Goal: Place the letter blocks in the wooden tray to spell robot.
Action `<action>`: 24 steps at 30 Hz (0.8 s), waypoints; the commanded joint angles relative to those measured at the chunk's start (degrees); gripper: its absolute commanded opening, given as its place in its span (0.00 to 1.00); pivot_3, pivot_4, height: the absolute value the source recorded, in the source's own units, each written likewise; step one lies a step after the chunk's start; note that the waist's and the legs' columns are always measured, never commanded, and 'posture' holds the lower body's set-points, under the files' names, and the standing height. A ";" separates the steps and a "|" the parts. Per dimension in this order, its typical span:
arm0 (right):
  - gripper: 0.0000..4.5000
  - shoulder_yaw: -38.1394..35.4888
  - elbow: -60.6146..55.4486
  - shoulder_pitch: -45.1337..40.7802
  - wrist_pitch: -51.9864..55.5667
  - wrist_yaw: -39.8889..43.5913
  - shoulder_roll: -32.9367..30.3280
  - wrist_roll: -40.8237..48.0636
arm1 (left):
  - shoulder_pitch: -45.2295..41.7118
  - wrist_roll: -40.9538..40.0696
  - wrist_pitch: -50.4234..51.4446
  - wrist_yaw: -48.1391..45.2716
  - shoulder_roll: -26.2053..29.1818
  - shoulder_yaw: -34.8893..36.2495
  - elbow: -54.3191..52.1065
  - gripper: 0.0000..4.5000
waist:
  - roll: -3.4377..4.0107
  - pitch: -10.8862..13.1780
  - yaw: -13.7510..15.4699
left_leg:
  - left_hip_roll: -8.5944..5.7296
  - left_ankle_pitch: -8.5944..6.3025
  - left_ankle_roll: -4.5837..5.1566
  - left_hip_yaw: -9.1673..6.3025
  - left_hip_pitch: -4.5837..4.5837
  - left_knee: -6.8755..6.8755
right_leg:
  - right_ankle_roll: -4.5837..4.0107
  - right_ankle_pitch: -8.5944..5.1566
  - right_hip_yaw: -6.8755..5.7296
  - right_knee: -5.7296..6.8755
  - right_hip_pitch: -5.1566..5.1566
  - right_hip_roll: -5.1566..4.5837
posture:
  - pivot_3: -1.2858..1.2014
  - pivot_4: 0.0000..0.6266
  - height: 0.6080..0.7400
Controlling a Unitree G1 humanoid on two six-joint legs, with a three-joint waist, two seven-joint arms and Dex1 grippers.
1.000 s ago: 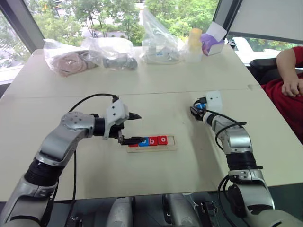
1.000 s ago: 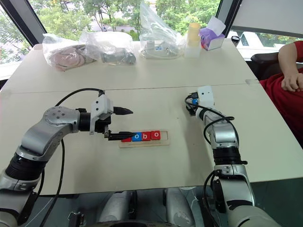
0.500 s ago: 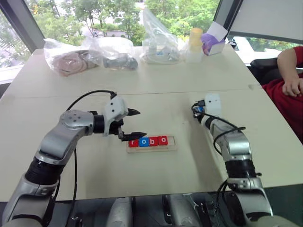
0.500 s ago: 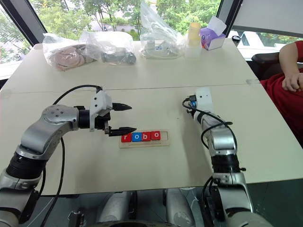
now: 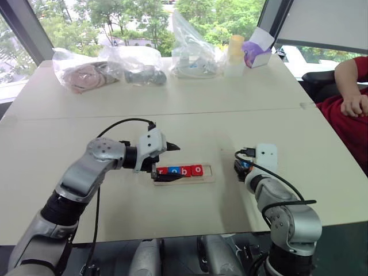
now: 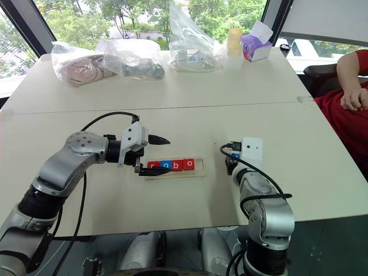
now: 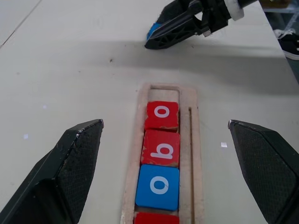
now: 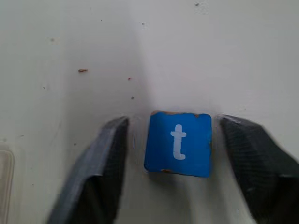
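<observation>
Tray (image 5: 184, 173): light wood, long and narrow, flat on the desk (image 5: 172, 115) near its front middle. Holds four blocks in a row, read from the robot's left: red r (image 5: 161, 171), blue o (image 7: 158, 186), red b (image 7: 161, 148), red o (image 7: 162, 115). The slot at the tray's right end is unfilled.

Block t (image 8: 178, 143): blue, white letter up, lying on the bare desk to the right of the tray, well apart from it. It sits between the right gripper's fingers, with a gap on each side.

Left gripper (image 5: 172, 163): at the tray's left end, pointing to the right along the row, jaws spread wide, one finger behind the tray and one in front. Holds nothing.

Right gripper (image 8: 178, 158): jaws spread, flanking block t without pinching it.

Back of desk: clear plastic bags (image 5: 115, 64) with contents, a yellow-capped bottle (image 5: 236, 49), a tissue box (image 5: 257, 52).

Right edge of the eye views: a person's arm in a red sleeve (image 5: 351, 86)
</observation>
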 commanded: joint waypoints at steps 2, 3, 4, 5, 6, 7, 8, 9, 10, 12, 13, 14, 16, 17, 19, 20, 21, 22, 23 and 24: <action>0.98 -3.92 -3.53 -3.72 -0.43 7.71 -4.04 5.64 | -0.49 -0.17 -0.63 -0.94 1.53 1.62 -1.14 1.00 | 0.00 0.00 0.00 | 0.00 0.00 0.00 0.01 -0.01 0.01 | 0.00 0.00 0.00 -0.02 0.00 -0.01 | 0.52 0.24 1.00; 0.98 -4.57 -4.06 -4.94 -1.53 10.41 -7.20 6.75 | -0.28 -0.46 -0.02 -1.21 2.28 2.11 -1.36 1.00 | 0.01 0.01 -0.04 | 0.00 0.00 0.00 0.02 -0.02 0.01 | 0.00 0.00 0.00 -0.02 0.00 -0.03 | 0.52 0.24 1.00; 0.98 -4.79 -3.87 -5.70 -2.61 12.92 -10.91 7.36 | -0.01 -0.80 0.29 -1.70 3.08 2.55 -1.53 1.00 | 0.03 0.03 -0.15 | 0.00 0.00 0.00 0.03 -0.02 0.02 | 0.00 0.00 0.00 -0.02 0.00 -0.03 | 0.52 0.24 1.00; 0.98 -4.70 -2.95 -5.97 -4.54 16.90 -15.36 8.58 | 0.23 -1.65 0.81 -2.24 3.76 3.30 -1.71 1.00 | 0.03 0.03 -0.14 | 0.00 0.00 0.00 0.06 -0.01 0.02 | 0.00 0.00 0.02 -0.03 0.00 -0.03 | 0.52 0.24 1.00; 0.98 -4.31 -1.41 -5.61 -7.13 22.04 -20.40 10.01 | 0.31 -3.17 1.75 -2.76 4.21 4.35 -1.99 1.00 | 0.03 0.03 -0.11 | -0.01 0.00 0.00 0.05 0.00 0.02 | 0.00 0.00 0.02 -0.03 0.00 -0.03 | 0.52 0.24 1.00; 0.98 -3.72 0.11 -4.82 -10.20 27.81 -24.99 11.76 | 0.30 -4.74 2.79 -3.36 4.63 5.36 -2.37 1.00 | 0.03 0.03 -0.08 | -0.04 0.00 0.01 0.04 -0.01 0.00 | 0.01 0.00 0.00 -0.06 0.00 0.00 | 0.52 0.24 1.00; 0.98 -2.31 1.59 -3.44 -14.18 33.86 -30.19 12.71 | 0.39 -6.16 3.82 -4.17 5.25 6.07 -2.99 1.00 | -0.01 0.02 -0.01 | -0.03 -0.01 0.01 0.03 -0.01 -0.04 | 0.02 -0.01 -0.02 -0.08 0.01 0.00 | 0.52 0.24 1.00; 0.98 -1.49 3.18 -2.25 -16.70 38.82 -34.55 13.71 | 0.60 -7.04 4.46 -5.07 6.08 6.36 -3.68 1.00 | -0.02 0.02 0.03 | -0.05 -0.01 0.03 0.04 -0.02 -0.06 | 0.06 -0.02 -0.10 -0.10 0.04 0.02 | 0.52 0.24 1.00; 0.98 -1.24 4.80 -1.43 -18.19 43.12 -38.18 14.94 | 0.87 -7.11 4.72 -5.90 7.16 6.26 -4.20 1.00 | -0.02 0.02 0.04 | -0.04 -0.04 0.06 0.04 -0.03 -0.06 | 0.06 -0.02 -0.17 -0.17 0.07 0.04 | 0.52 0.24 1.00; 0.98 -1.22 9.44 -0.72 -24.69 50.47 -44.53 15.37 | 1.93 -5.40 3.50 -7.37 10.55 6.27 -3.76 1.00 | -0.01 0.04 -0.04 | -0.03 -0.07 0.12 0.03 -0.03 -0.10 | 0.07 -0.03 -0.18 -0.22 0.11 0.07 | 0.52 0.24 1.00; 0.98 -1.21 12.04 -0.41 -28.97 54.03 -47.00 15.11 | 2.01 -5.67 4.13 -6.84 11.11 7.20 -3.46 1.00 | 0.02 0.05 -0.16 | -0.04 -0.07 0.12 0.05 -0.02 -0.10 | 0.08 -0.03 -0.18 -0.23 0.11 0.06 | 0.52 0.24 1.00; 0.98 -1.03 13.79 -0.13 -32.35 56.45 -48.47 15.07 | 2.15 -6.37 4.70 -6.29 11.42 8.25 -3.29 1.00 | 0.02 0.05 -0.15 | -0.03 -0.08 0.13 0.07 0.01 -0.10 | 0.08 -0.02 -0.11 -0.23 0.10 0.06 | 0.52 0.24 1.00; 0.98 0.15 17.13 0.41 -38.01 59.49 -50.33 14.10 | 2.80 -7.07 5.23 -5.31 11.88 9.68 -3.70 1.00 | -0.01 0.06 -0.09 | -0.02 -0.07 0.13 0.08 0.01 -0.02 | 0.06 -0.02 -0.10 -0.23 0.11 0.06 | 0.52 0.24 1.00; 0.98 0.66 18.70 0.49 -40.66 60.82 -50.59 13.83 | 3.40 -7.03 5.29 -4.94 12.13 10.24 -4.09 1.00 | -0.01 0.05 -0.07 | -0.02 -0.07 0.13 0.09 0.01 -0.01 | 0.06 -0.02 -0.10 -0.23 0.12 0.07 | 0.52 0.24 1.00; 0.98 1.08 23.06 -0.65 -45.91 62.88 -49.83 13.80 | 4.79 -6.86 5.39 -4.01 12.42 11.25 -5.07 1.00 | -0.01 0.05 -0.01 | -0.02 -0.07 0.13 0.09 0.01 0.01 | 0.06 -0.02 -0.11 -0.23 0.14 0.07 | 0.52 0.24 1.00; 0.98 1.77 26.15 -1.44 -48.55 64.42 -49.88 13.35 | 5.36 -6.95 5.58 -3.50 12.45 11.74 -5.49 1.00 | -0.01 0.05 0.01 | -0.02 -0.07 0.13 0.09 0.00 0.02 | 0.06 -0.02 -0.11 -0.22 0.15 0.05 | 0.52 0.24 1.00; 0.98 3.27 29.51 -2.10 -52.25 66.02 -50.42 11.67 | 5.64 -7.23 5.90 -3.19 12.54 12.28 -5.62 1.00 | -0.01 0.05 0.01 | -0.02 -0.07 0.13 0.10 0.00 0.02 | 0.06 -0.02 -0.10 -0.22 0.15 0.04 | 0.52 0.24 1.00; 0.98 4.50 32.42 -2.65 -55.22 67.45 -50.77 10.43 | 5.63 -7.42 6.20 -2.85 12.60 12.66 -5.71 1.00 | -0.03 0.06 0.00 | -0.02 -0.07 0.13 0.10 0.00 0.02 | 0.06 -0.01 -0.09 -0.22 0.15 0.03 | 0.52 0.24 1.00; 0.98 5.54 34.71 -3.18 -57.37 68.89 -50.95 9.78 | 5.43 -7.57 6.37 -2.64 12.69 12.95 -5.62 1.00 | -0.04 0.07 0.01 | -0.03 -0.07 0.13 0.11 0.00 0.03 | 0.06 -0.01 -0.08 -0.23 0.15 0.02 | 0.52 0.24 1.00; 0.98 6.29 36.77 -3.99 -59.06 69.88 -50.75 9.40 | 5.09 -7.70 6.50 -2.55 12.76 13.11 -5.40 1.00 | -0.04 0.07 0.02 | -0.03 -0.07 0.12 0.13 0.00 0.05 | 0.06 -0.01 -0.08 -0.23 0.15 0.02 | 0.52 0.24 1.00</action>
